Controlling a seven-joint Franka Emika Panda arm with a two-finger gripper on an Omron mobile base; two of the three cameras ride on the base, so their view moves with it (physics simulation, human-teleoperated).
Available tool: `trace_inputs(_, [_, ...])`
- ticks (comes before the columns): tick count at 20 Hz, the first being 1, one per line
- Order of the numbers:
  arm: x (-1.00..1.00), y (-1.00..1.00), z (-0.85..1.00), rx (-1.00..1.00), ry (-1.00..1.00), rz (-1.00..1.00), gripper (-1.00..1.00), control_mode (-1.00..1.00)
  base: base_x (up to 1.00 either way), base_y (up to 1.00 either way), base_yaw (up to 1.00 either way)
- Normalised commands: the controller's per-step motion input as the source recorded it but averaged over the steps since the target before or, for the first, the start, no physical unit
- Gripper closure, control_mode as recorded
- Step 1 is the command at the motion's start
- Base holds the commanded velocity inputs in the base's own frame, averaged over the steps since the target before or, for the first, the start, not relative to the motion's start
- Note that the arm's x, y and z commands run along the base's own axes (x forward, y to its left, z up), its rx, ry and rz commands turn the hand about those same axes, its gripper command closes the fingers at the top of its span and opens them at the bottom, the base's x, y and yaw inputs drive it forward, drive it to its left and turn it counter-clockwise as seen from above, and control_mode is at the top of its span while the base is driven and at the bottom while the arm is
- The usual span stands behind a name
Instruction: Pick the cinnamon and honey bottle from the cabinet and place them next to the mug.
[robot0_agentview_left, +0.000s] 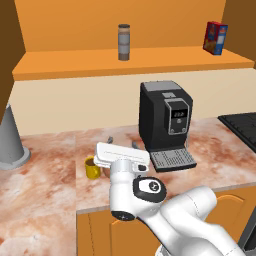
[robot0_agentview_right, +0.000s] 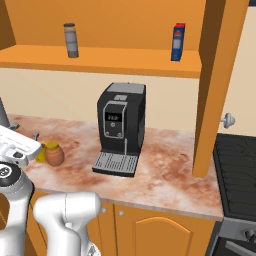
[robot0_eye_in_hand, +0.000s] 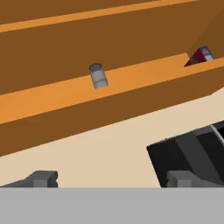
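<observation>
One task item, the honey bottle (robot0_agentview_right: 55, 154), already sits next to the mug (robot0_agentview_right: 42, 151), left of your coffee machine (robot0_agentview_right: 120, 129) on the worktop (robot0_agentview_right: 160, 175); the cinnamon (robot0_agentview_left: 124, 42) stands on the cabinet (robot0_agentview_left: 150, 62) shelf above. Your jaws gape wide, empty.

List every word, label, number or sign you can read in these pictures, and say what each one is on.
No text can be read.
Coffee machine: its small display shows pale marks, too small to read.
Red and blue box on the cabinet shelf: printed patches, too blurred to read.
Cinnamon: plain bands, no lettering visible.
Mug and honey bottle: no markings visible.
</observation>
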Motion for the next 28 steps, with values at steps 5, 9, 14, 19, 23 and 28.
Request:
trace_inputs(5, [-0.12, -0.10, 0.99, 0.00, -0.04, 0.01, -1.00, -1.00, 0.00, 0.00, 0.00])
trace_inputs(9, [0.00, -0.03, 0.03, 0.00, -0.01, 0.00, -1.00, -1.00, 0.00, 0.00, 0.00])
trace_inputs(14, [-0.03, -0.07, 0.91, -0.03, -0.02, 0.03, -1.00, -1.00, 0.00, 0.00, 0.00])
trace_inputs(19, [-0.39, -0.04, 1.00, 0.00, 0.06, 0.00, -1.00, -1.00, 0.00, 0.00, 0.00])
trace_inputs(23, [-0.47, -0.03, 1.00, 0.00, 0.17, 0.00, -1.00, -1.00, 0.00, 0.00, 0.00])
trace_inputs(28, [-0.22, -0.02, 1.00, 0.00, 0.42, 0.00, -1.00, -1.00, 0.00, 0.00, 0.00])
